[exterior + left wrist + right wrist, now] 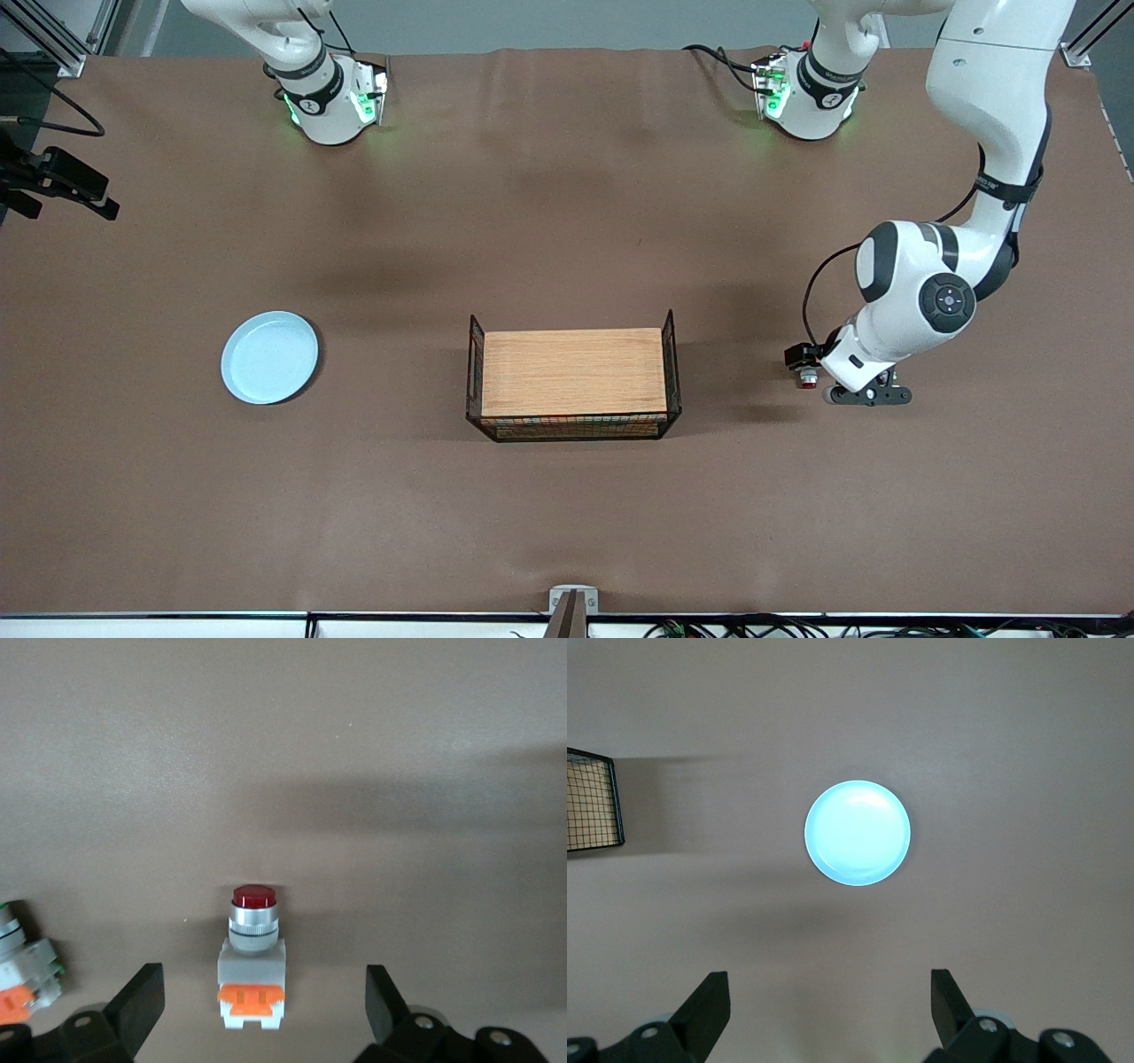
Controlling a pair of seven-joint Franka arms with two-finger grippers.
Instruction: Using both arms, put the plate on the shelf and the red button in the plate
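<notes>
The red button (pixel 253 966) lies on its side on the brown table toward the left arm's end, also seen as a small red-tipped part (pixel 807 381). My left gripper (pixel 263 973) hangs low over it and is open, its fingers standing well clear on either side of the white body. In the front view the left gripper (pixel 864 394) is mostly covered by its own wrist. The pale blue plate (pixel 269 357) rests flat toward the right arm's end. My right gripper (pixel 830 979) is open high above the table, with the plate (pixel 858 833) far below. It is at the left edge of the front view.
A wire rack with a wooden top (pixel 574 377) stands mid-table between the plate and the button; its corner (pixel 592 802) shows in the right wrist view. A second white-and-orange button part (pixel 22 973) lies close beside the left gripper's finger.
</notes>
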